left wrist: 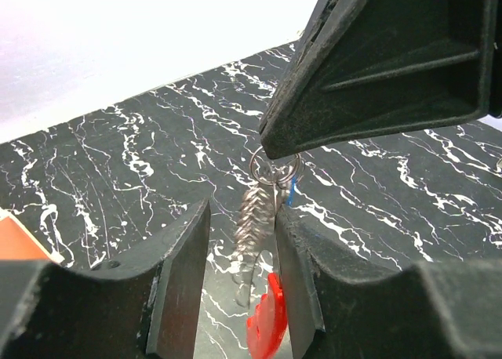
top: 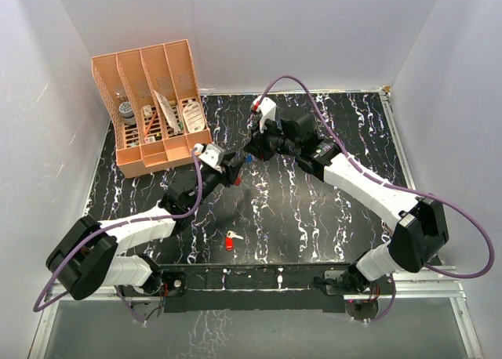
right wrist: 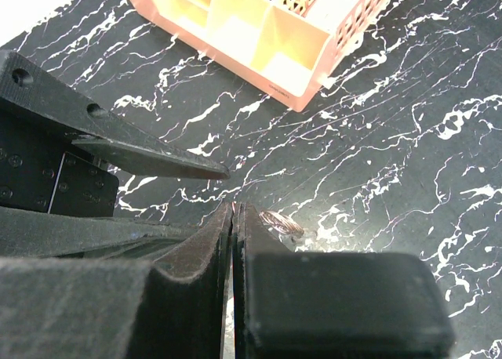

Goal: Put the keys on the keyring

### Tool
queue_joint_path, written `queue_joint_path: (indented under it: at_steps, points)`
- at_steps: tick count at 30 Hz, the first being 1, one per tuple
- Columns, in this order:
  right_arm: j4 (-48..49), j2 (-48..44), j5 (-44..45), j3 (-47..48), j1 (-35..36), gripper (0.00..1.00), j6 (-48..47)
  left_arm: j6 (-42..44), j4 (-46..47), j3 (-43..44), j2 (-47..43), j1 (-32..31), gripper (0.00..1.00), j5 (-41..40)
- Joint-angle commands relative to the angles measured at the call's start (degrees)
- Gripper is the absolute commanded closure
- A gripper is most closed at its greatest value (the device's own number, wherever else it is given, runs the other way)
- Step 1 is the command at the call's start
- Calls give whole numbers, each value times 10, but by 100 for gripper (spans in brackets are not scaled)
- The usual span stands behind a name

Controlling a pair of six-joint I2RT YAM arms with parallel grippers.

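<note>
My right claw is clamped shut on the keyring. My left claw is half open, straddling the dangling chain, gripping nothing yet. I should close slowly, centred — no tugging.

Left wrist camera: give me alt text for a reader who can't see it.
A keyring, a small metal ring above a braided silver strand and a red piece, hangs from the shut right gripper between the parted jaws of the left gripper. A blue sliver shows beside the ring, over a black table veined in white.
</note>
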Motion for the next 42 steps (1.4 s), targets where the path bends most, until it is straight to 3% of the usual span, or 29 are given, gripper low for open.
queue_joint_path:
  at_steps: [1,13,19,25,30,42]
  points:
    - [23,-17,-1,28,-2,100,-7,12,8,-6,-20,-3,61,-7]
    - [24,-17,-10,37,-2,100,-8,9,6,3,-4,-4,62,-8]
    - [23,-17,-11,35,-2,100,-8,8,3,12,5,-5,86,-8]
    - [22,-17,-5,32,-2,100,-9,15,-5,16,-1,-6,100,-17]
    - [44,-21,10,7,-2,100,1,17,-7,14,-15,-6,100,-14]
    - [260,-65,36,-115,-2,100,96,1,-15,20,-26,-10,100,6]
